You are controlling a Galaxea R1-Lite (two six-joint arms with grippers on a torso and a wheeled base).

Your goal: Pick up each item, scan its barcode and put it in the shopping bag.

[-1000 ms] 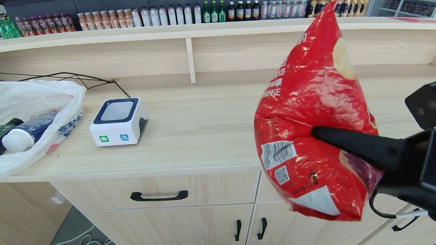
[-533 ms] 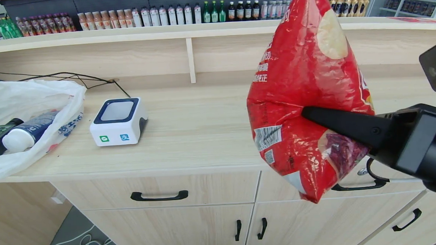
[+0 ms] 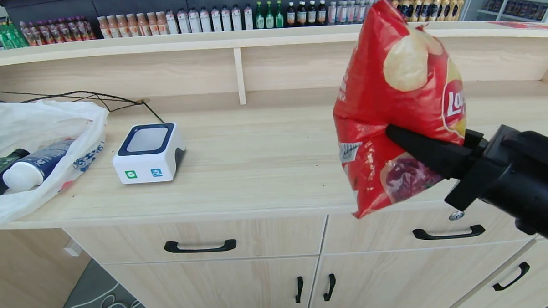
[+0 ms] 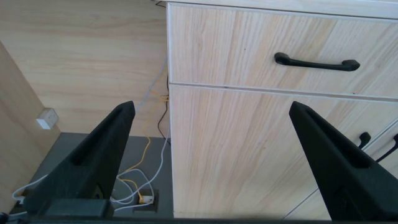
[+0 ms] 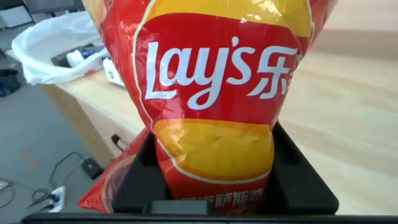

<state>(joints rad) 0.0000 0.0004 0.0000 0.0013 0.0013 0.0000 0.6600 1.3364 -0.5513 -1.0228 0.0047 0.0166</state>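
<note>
A red bag of chips hangs upright above the counter's right front, pinched at its lower half by my right gripper. Up close in the right wrist view the chip bag sits squeezed between the black jaws. Its barcode label faces left, seen edge-on. The white scanner box with a blue-rimmed window stands on the counter left of centre. At the far left lies the white shopping bag, holding a white-capped blue bottle and a dark item. My left gripper hangs open low beside the cabinet front.
The light wooden counter has a raised back shelf and a row of drink bottles behind. A black cable runs from the scanner to the back left. Drawers and doors with black handles lie below the front edge.
My right gripper has turned the chip bag, so the barcode that faced me now points left and the printed front shows. The bag sits farther over the counter.
</note>
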